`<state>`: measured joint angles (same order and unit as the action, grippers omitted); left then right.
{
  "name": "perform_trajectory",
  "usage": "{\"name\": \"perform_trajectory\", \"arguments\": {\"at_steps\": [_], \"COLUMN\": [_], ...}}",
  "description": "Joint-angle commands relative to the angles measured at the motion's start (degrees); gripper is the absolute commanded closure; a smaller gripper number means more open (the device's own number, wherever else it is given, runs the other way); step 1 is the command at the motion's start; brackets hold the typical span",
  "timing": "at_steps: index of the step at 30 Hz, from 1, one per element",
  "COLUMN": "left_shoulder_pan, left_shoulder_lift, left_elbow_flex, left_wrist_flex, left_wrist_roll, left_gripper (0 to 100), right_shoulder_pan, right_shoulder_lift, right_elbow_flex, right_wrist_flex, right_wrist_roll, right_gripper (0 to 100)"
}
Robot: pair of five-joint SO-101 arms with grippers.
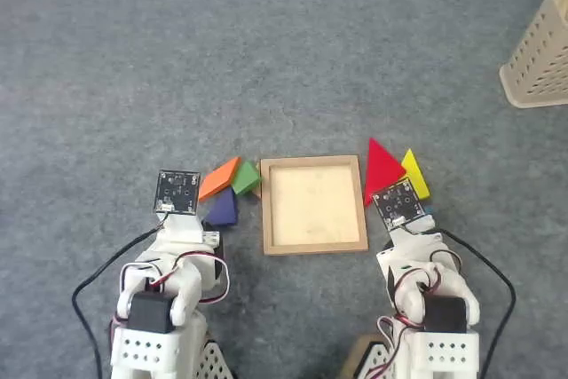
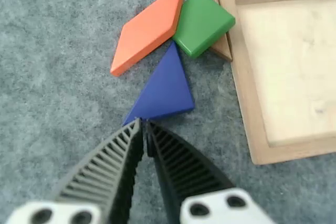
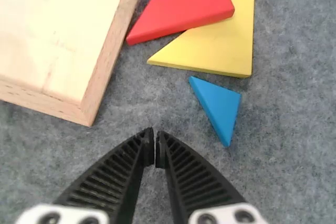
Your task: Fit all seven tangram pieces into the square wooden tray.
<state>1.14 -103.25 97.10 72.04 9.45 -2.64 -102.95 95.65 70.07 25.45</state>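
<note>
High view: blue triangle (image 1: 223,209) at tray's (image 1: 313,162) nine o'clock looks light, rigid; closed, empty left gripper (image 2: 143,125) should pinch opposite edges.

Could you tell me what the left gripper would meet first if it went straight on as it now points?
Most likely the dark blue triangle: its near corner lies just ahead of the shut left gripper. How high the gripper sits above the table is unclear, so it might pass over.
</note>
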Motion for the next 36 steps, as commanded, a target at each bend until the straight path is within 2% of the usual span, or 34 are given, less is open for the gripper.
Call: {"name": "perform_trajectory", "arguments": {"at_steps": [1,8,12,15,19,24,27,30,36], "left_shoulder_pan": [-0.18,-0.18,-0.18,-0.18,-0.18,-0.18,-0.18,-0.18,-0.18], "left_shoulder_lift": [-0.88,-0.88,-0.88,-0.88,-0.88,-0.88,-0.88,-0.88,-0.88], "left_elbow_flex": [-0.48,-0.48,-0.48,-0.48,-0.48,-0.48,-0.48,-0.48,-0.48], "left_wrist_flex": [0.26,0.26,0.26,0.26,0.26,0.26,0.26,0.26,0.26], "left_wrist_roll": [-0.18,-0.18,-0.18,-0.18,-0.18,-0.18,-0.18,-0.18,-0.18], "left_gripper": [99,99,99,99,99,99,99,99,99], "right_shoulder_pan": [0.13,-0.22,0.66,3.38,11.47,14.81,14.11,8.92,-1.54], "right_shoulder_lift": [-0.48,-0.84,-0.84,-0.84,-0.75,-0.04,0.92,8.66,42.51], "right_elbow_flex": [0.88,0.88,0.88,0.88,-3.25,-15.03,-19.78,-23.82,-40.79], "right_wrist_flex": [1.19,2.77,-0.48,-4.88,-9.98,-6.11,-5.67,-5.67,-5.67], "right_wrist_roll": [0.88,0.97,0.97,1.05,1.05,0.97,0.62,0.62,-4.84], "right_gripper": [99.2,99.2,99.2,99.2,99.2,99.3,99.2,99.2,96.5]}}
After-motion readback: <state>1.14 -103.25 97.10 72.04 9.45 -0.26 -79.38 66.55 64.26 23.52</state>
